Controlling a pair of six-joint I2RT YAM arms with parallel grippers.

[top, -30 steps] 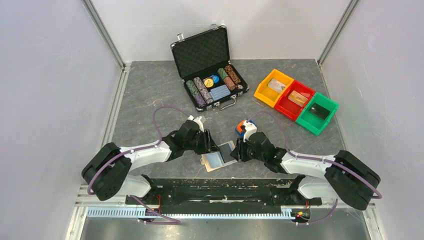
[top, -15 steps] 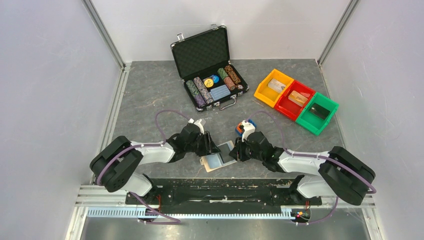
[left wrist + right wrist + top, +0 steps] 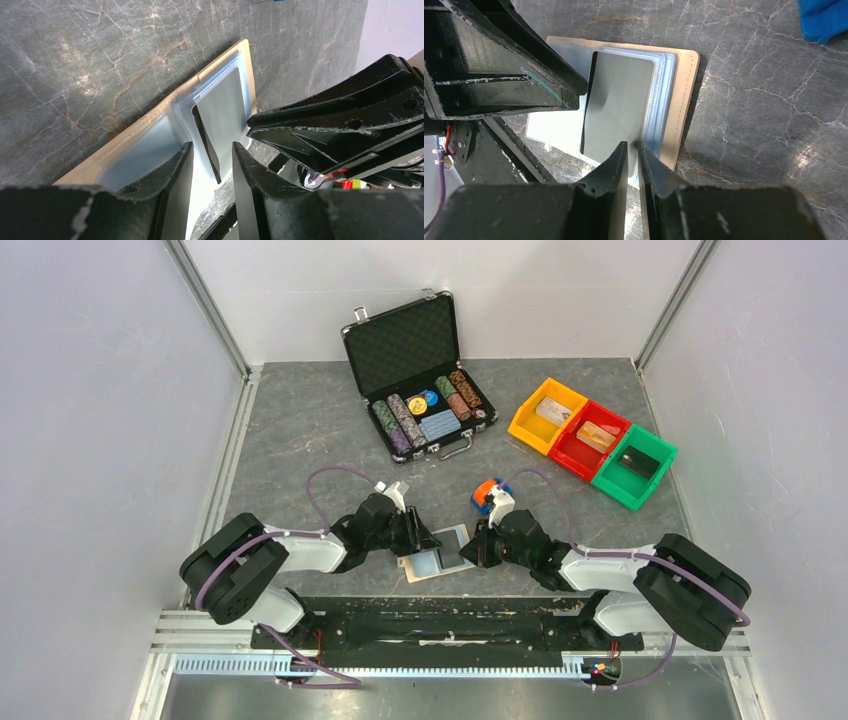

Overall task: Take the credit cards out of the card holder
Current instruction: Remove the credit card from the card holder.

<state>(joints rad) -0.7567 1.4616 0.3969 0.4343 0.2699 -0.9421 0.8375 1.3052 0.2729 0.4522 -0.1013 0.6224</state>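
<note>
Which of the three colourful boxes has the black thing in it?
The green bin, at the right end of the row. A dark piece lies in it, while the red bin and yellow bin hold pale tan pieces.

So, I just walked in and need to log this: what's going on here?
An open tan folding card holder lies on the grey table between both arms. The right gripper is at the edge of a clear sleeve with a thin grey-teal card inside; the left gripper, open, is over the holder's other half.
</note>
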